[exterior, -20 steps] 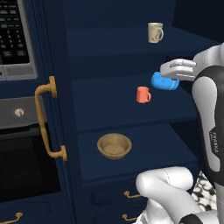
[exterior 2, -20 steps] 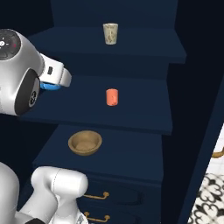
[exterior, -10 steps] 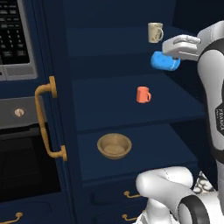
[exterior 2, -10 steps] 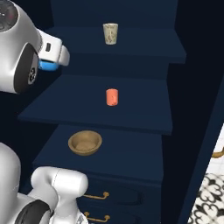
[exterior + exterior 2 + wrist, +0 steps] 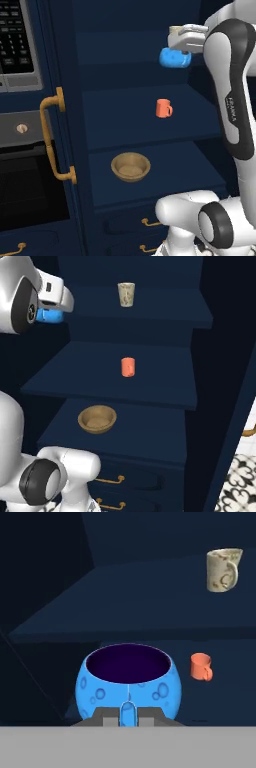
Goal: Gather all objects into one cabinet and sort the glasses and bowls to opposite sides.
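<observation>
Gripper point(image 5: 176, 50) is clamped on the bright blue mug point(image 5: 175, 57), holding it in the air beside the tall navy cabinet point(image 5: 197, 321), level with the top shelf. Three vessels are shelved: beige mug point(image 5: 126, 294) on top, orange-red mug point(image 5: 163, 108) in the middle, tan wooden bowl point(image 5: 130, 166) lowest. Left, I judge: setting the blue mug inside and sorting mugs from bowls. In the hand view the mug's dark mouth seems to face the camera, its axis probably tipped.
</observation>
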